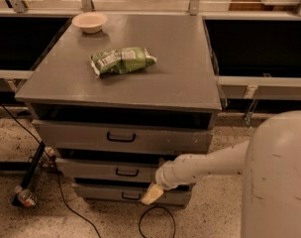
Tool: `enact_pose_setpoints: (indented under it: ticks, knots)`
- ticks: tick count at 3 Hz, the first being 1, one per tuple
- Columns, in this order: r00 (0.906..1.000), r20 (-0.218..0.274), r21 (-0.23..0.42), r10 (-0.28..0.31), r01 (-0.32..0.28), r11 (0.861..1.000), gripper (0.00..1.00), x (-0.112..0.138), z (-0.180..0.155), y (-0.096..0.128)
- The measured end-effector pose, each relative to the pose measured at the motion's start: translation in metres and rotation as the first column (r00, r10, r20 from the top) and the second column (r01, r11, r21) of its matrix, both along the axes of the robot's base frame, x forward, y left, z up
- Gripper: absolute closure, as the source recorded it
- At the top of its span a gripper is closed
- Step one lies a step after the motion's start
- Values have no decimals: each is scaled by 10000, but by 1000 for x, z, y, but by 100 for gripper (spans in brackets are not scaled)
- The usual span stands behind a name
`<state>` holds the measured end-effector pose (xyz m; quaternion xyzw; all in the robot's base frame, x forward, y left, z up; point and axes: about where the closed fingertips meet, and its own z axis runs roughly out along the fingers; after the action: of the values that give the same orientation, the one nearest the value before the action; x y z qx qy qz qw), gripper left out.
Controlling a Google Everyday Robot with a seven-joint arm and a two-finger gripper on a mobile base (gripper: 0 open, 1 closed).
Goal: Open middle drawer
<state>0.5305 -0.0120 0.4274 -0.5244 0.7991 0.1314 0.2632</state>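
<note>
The grey cabinet [190,90] has three drawers stacked in its front. The middle drawer [91,170] is a shallow grey front with a small black bar handle [126,172] at its centre, and it looks pushed in. My gripper [151,194], with a cream-coloured tip on a white arm [205,165], hangs low in front of the cabinet. It is to the right of and slightly below the middle drawer's handle, over the bottom drawer's front. It holds nothing that I can see.
The taller top drawer [180,140] has a wider black handle [121,137]; the bottom drawer [98,192] lies beneath. A green snack bag [123,60] and a pale bowl [89,22] sit on top. Black cables [56,192] and a bottle [25,197] lie on the floor at left.
</note>
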Motion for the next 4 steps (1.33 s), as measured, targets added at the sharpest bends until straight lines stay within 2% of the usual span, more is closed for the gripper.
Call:
enact_pose_setpoints:
  ticks: [2,4]
  knots:
    - [9978,-224,222,631,-626,9978,0,-23,-9,-15]
    - [9969,-290,316,737,-727,9968,0,-30,-9,-19]
